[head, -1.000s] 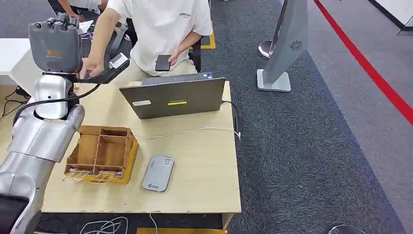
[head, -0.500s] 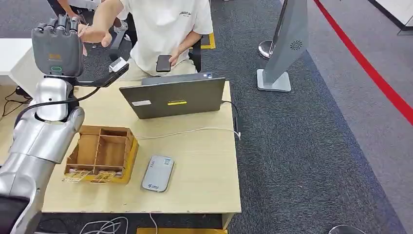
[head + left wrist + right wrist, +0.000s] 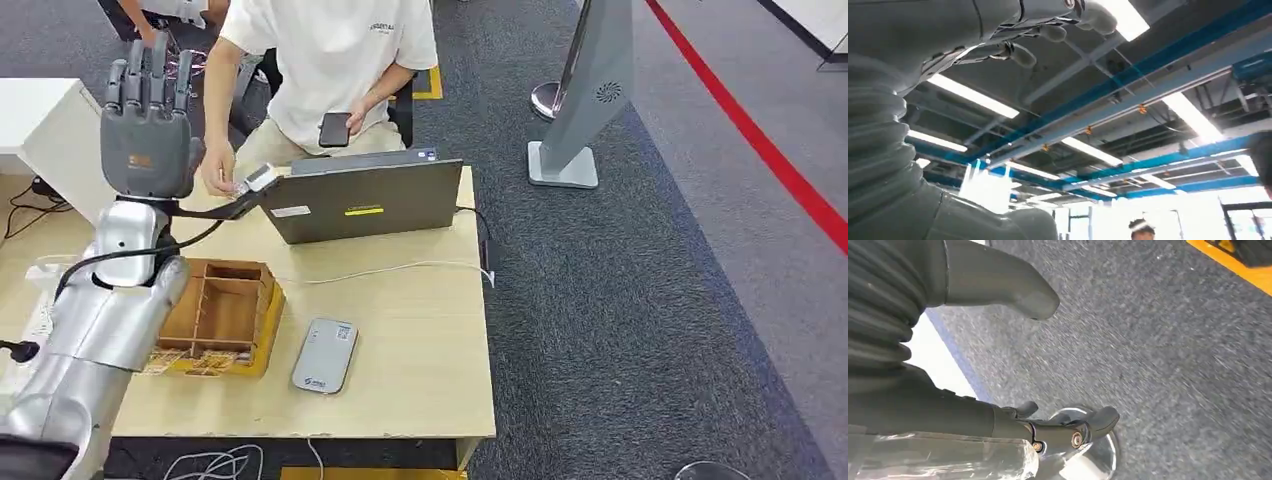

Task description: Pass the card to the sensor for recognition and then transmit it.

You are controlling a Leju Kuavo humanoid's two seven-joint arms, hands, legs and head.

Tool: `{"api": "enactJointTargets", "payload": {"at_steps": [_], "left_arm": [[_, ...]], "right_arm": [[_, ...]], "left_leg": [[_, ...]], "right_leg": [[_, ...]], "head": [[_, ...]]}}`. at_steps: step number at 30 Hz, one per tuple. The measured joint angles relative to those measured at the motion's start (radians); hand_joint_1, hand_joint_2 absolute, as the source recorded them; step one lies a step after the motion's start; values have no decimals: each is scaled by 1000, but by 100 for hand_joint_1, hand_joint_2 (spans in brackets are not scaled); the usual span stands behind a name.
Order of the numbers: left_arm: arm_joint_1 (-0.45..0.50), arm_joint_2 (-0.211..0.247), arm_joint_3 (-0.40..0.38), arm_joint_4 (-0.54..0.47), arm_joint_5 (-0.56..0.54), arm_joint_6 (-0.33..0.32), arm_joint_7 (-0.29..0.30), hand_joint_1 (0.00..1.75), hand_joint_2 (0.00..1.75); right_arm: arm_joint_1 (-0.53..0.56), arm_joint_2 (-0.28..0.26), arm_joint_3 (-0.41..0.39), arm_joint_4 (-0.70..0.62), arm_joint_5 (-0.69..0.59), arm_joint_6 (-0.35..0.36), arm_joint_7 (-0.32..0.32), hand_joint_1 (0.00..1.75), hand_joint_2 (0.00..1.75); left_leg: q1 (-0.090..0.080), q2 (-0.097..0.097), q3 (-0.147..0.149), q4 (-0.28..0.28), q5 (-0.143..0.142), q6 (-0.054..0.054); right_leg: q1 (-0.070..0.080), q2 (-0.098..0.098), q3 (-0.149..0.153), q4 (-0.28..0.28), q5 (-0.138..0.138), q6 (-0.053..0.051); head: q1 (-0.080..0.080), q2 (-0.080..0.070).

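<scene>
My left hand (image 3: pixel 148 125) is raised upright behind the table's far left corner, fingers straight and apart, nothing in it. Its fingers (image 3: pixel 1013 50) stretch against the ceiling in the left wrist view. A seated person in a white shirt (image 3: pixel 330 55) lowers one hand (image 3: pixel 218 180) beside my wrist, by the laptop's corner; I cannot tell whether that hand holds the card. The grey card sensor (image 3: pixel 324 355) lies flat at the table's front middle. My right hand (image 3: pixel 948 410) hangs over grey carpet, fingers loose, holding nothing.
A wooden compartment box (image 3: pixel 215 315) with cards along its front edge stands left of the sensor. An open laptop (image 3: pixel 355 200) stands at the table's far edge, a white cable (image 3: pixel 400 268) running in front. The person's other hand holds a phone (image 3: pixel 335 128). A grey stand (image 3: pixel 585 90) stands on the carpet to the right.
My left hand has shifted right and a little lower, its fingers now straightened upward. The person's hand, up at my fingertips half a second ago, has dropped to the laptop's corner.
</scene>
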Motion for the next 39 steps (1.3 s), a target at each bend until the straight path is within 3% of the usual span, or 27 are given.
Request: {"api": "enactJointTargets", "payload": {"at_steps": [4,10,15,19,26,28,32,39], "left_arm": [[210,-10,5,-224,13,9,-42,0,175],[541,14,-3,-504,-2,75,-8,0,175],[738,24,-11,-622,-3,86,-38,0,175],[854,34,-28,-658,-3,13,25,0,175],[933,71,-80,-629,54,-129,111,0,175],[937,82,-84,-614,73,-157,118,0,175],[938,110,-85,-585,98,-202,121,0,175],[936,130,-85,-566,105,-217,132,0,175]], "right_arm": [[65,7,0,-56,-3,2,21,0,175],[151,63,-61,-145,59,44,8,0,175],[168,142,-156,-190,173,116,-59,0,175],[166,229,-261,-225,304,185,-145,0,175],[82,392,-516,-253,659,287,-403,0,175],[57,421,-576,-253,709,293,-443,0,175],[20,459,-660,-252,745,294,-467,0,175],[-4,485,-711,-249,757,293,-474,0,175]], "left_leg": [[-1,1,0,0,-3,0],[-1,3,1,-1,-6,0],[-1,3,1,-1,-7,-1],[-1,3,1,-1,-8,0],[0,3,2,-1,-8,0],[0,3,2,-1,-8,0],[0,3,2,-1,-7,0],[0,2,2,-1,-7,0]], "right_leg": [[-1,1,0,0,-3,1],[-1,4,-1,0,-6,0],[-1,4,-1,0,-7,0],[-1,3,-1,0,-7,0],[0,3,0,0,-7,0],[0,3,0,0,-7,0],[0,2,1,0,-6,-1],[0,2,1,0,-7,-1]], "head": [[0,0],[-1,0],[-1,0],[-1,0],[0,0],[0,0],[0,0],[0,0]]}}
